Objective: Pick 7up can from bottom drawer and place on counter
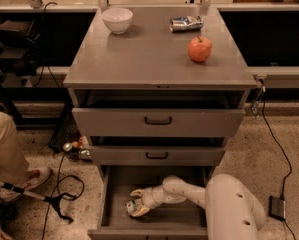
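Speckled floor [269, 154] round the cabinet; up on the grey tabletop [149, 59], a white bowl [117, 19] by the far-left corner, a crushed can [186, 23] along the far edge, an apple [199, 49] toward the right edge. Down in the open bottom drawer [184, 220], below the tabletop's near edge and left of its middle, end effector [134, 203] with fingers apart either side of the 7up can [133, 207], not clamped. Could nudge the can away by closing off-centre, or knock it against the middle drawer [156, 155] while lifting out.
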`<state>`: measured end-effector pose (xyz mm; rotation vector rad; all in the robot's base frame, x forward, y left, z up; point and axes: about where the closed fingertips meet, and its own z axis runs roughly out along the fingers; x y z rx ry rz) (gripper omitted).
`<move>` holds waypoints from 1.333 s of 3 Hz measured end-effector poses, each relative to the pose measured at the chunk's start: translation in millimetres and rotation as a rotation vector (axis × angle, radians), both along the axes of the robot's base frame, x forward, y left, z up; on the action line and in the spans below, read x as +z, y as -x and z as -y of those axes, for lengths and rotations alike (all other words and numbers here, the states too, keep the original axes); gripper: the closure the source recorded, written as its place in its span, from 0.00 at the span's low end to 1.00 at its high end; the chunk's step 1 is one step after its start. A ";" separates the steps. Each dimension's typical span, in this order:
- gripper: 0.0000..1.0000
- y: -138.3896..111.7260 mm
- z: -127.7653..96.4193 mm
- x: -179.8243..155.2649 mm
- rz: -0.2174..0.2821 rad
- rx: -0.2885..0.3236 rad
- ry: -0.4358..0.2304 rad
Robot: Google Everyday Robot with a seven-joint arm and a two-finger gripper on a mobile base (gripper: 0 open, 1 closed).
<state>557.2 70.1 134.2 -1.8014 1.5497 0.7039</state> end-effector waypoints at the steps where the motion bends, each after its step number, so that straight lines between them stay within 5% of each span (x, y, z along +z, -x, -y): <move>1: 0.69 4.6 9.9 1.9 -0.002 -0.001 0.025; 2: 0.92 8.8 18.8 9.0 -0.005 -0.001 0.037; 4: 1.00 14.1 80.2 82.7 -0.032 0.020 -0.033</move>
